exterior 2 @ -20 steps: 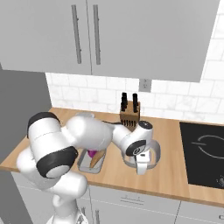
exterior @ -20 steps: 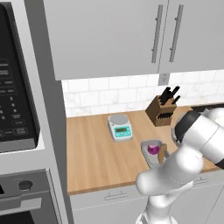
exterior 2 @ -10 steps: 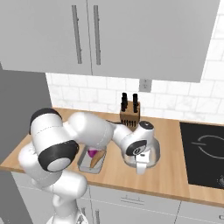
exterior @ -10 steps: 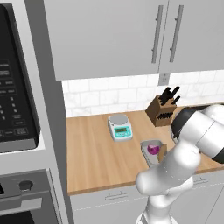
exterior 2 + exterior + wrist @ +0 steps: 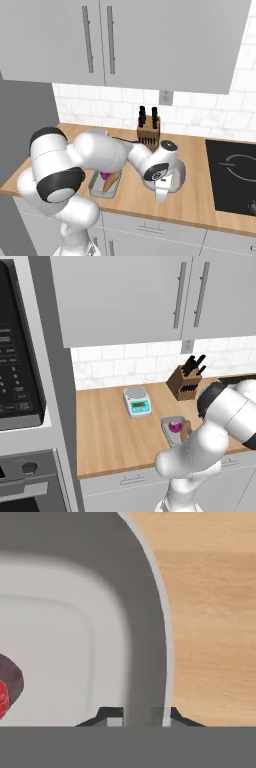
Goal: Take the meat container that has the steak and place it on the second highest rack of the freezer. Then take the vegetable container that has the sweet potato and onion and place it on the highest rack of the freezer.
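My tool (image 5: 139,714) pinches the rim of the meat container (image 5: 145,612), with the steak (image 5: 6,689) lying inside on the wooden tabletop (image 5: 210,612). Just beside stand the vegetable container (image 5: 104,186) holding onion (image 5: 105,175) and sweet potato (image 5: 112,181), a knife block (image 5: 148,132) behind, and a scale (image 5: 137,401).

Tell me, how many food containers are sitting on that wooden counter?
2. The vegetable container with the onion and sweet potato is near the front edge; the meat container is under the gripper. Others may be hidden behind the arm.
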Motion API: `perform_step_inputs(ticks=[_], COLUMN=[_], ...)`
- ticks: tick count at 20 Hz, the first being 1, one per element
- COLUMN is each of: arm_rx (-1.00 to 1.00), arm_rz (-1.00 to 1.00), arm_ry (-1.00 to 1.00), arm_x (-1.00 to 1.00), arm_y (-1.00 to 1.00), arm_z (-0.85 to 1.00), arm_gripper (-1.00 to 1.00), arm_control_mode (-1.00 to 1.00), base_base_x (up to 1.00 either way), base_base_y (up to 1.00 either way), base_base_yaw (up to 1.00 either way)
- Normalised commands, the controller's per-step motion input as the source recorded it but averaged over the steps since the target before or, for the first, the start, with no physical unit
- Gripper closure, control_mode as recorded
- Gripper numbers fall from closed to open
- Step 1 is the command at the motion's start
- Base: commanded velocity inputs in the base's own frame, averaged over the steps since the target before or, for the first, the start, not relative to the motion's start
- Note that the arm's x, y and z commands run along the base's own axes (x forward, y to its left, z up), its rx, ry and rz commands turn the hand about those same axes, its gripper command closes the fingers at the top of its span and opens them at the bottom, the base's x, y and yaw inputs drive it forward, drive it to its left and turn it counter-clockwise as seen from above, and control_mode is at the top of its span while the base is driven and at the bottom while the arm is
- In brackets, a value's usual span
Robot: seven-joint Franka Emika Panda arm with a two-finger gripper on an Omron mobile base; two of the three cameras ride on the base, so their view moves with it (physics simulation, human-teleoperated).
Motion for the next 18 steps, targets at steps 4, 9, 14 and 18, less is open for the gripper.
perform_step_inputs(ticks=[4, 9, 14, 18], arm_rx=[0.00, 0.00, 0.00, 0.00], arm_rz=[-0.03, -0.04, -0.01, 0.00], arm_ry=[0.00, -0.01, -0.06, -0.10], arm_x=[0.00, -0.12, -0.64, -0.76], arm_y=[0.00, 0.00, 0.31, 0.78], arm_z=[0.60, 0.99, 0.73, 0.53], arm_gripper=[1.00, 1.00, 1.00, 1.00], arm_control_mode=[-1.00, -1.00, -1.00, -1.00], base_base_x=[0.00, 0.00, 0.00, 0.00], base_base_y=[0.00, 0.00, 0.00, 0.00], base_base_yaw=[0.00, 0.00, 0.00, 0.00])
